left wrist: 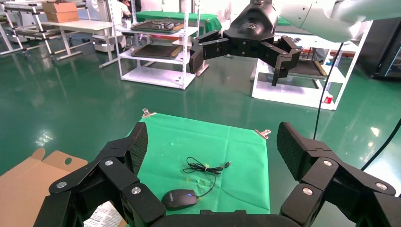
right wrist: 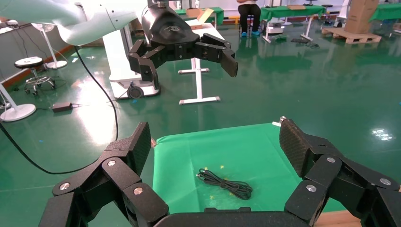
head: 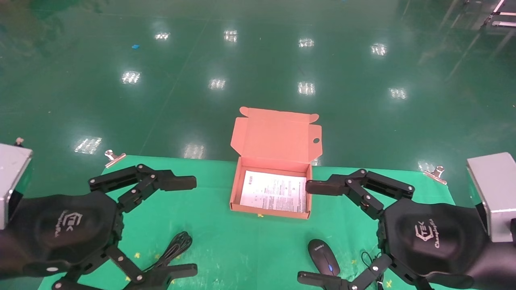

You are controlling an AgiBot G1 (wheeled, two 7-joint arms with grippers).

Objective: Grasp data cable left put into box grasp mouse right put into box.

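The orange box (head: 235,189) stands open at the middle back of the green cloth, lid (head: 278,137) up, a white printed sheet (head: 274,191) inside. The coiled black data cable (head: 175,245) lies front left, on the cloth well below my left gripper; it also shows in the right wrist view (right wrist: 224,183). The black mouse (head: 323,251) with its blue-lit wheel lies front right; it also shows in the left wrist view (left wrist: 178,198), its thin cord (left wrist: 205,168) bundled behind it. My left gripper (head: 189,226) and right gripper (head: 308,233) hover wide open and empty, either side of the box.
The green cloth (head: 250,241) is held by metal clips (head: 114,158) (head: 435,175) at its far corners, with green floor beyond its edge. Shelving racks (left wrist: 156,52) and tables stand farther off in the room.
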